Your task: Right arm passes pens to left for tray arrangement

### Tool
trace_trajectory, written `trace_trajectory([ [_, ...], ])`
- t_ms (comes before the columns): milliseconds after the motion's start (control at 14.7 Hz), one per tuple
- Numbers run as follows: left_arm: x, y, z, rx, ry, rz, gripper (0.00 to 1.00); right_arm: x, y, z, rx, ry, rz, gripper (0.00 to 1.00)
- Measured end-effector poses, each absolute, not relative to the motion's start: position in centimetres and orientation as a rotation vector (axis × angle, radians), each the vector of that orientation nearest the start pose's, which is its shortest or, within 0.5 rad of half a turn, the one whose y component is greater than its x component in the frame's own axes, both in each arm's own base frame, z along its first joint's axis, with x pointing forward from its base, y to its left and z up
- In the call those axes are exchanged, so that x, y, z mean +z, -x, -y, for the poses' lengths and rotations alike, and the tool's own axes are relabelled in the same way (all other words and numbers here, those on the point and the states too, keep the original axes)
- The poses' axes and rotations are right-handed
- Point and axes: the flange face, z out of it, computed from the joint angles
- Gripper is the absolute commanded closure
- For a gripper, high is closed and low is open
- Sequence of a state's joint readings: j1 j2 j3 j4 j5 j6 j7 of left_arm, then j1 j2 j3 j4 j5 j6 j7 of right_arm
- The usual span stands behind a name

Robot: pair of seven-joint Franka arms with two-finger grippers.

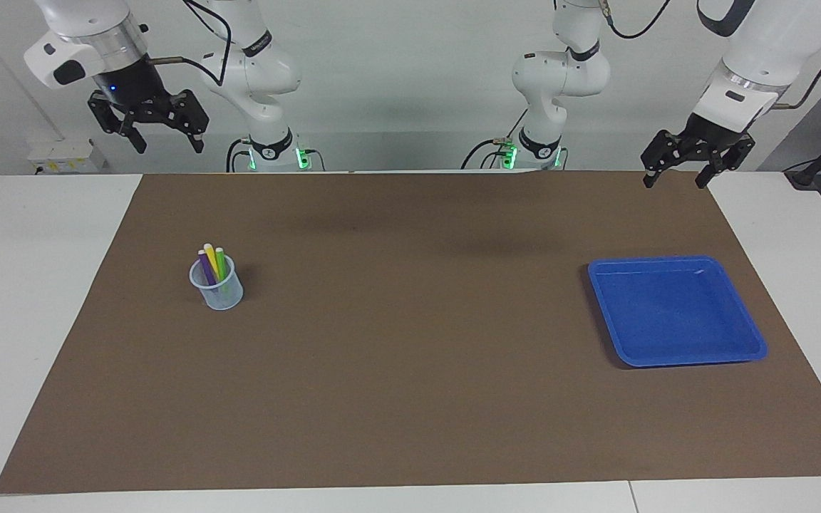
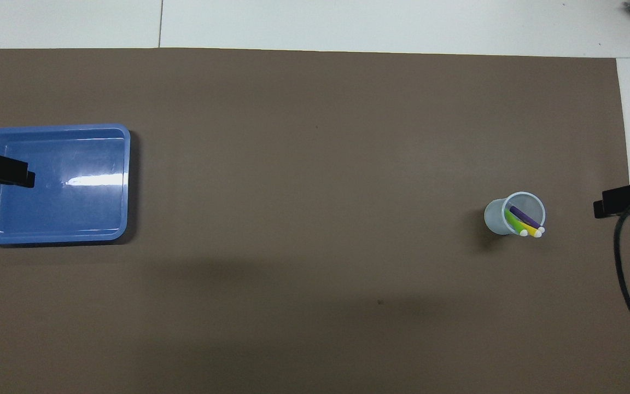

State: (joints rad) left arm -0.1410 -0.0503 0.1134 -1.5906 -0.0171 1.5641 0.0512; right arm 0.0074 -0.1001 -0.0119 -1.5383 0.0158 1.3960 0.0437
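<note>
Two robot arms hung raised over a counter (image 1: 40, 320) laid with a brown mat (image 1: 410, 370), three pens upright in a cup and a blue tray bare.

The right pincer (image 1: 164, 139) was up in the air over the mat's corner at the right arm's end, fingers spread and holding nothing. The left pincer (image 1: 675, 174) hung over the mat's edge at the left arm's end, fingers likewise apart. The pens (image 1: 212, 265), purple, yellow and green, stood leaning in the pale cup (image 1: 218, 293) toward the right arm's end of the counter. The tray (image 1: 752, 335) lay flat on the mat toward the left arm's end, well apart from the cup.
</note>
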Motion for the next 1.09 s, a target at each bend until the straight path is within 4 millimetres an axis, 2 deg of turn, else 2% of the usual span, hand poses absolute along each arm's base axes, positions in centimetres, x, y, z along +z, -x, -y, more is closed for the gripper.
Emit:
trace_trajectory([
  [409, 64.2, -53.8, 1.4, -0.038, 3.161, -0.124, 0.00, 67.7, -50.3, 0.0, 0.070, 3.124, -0.070, 0.00],
  [1090, 64.2, -53.8, 1.4, -0.037, 3.161, -0.121, 0.00, 68.0, -50.2, 1.3, 0.062, 3.120, -0.106, 0.00],
])
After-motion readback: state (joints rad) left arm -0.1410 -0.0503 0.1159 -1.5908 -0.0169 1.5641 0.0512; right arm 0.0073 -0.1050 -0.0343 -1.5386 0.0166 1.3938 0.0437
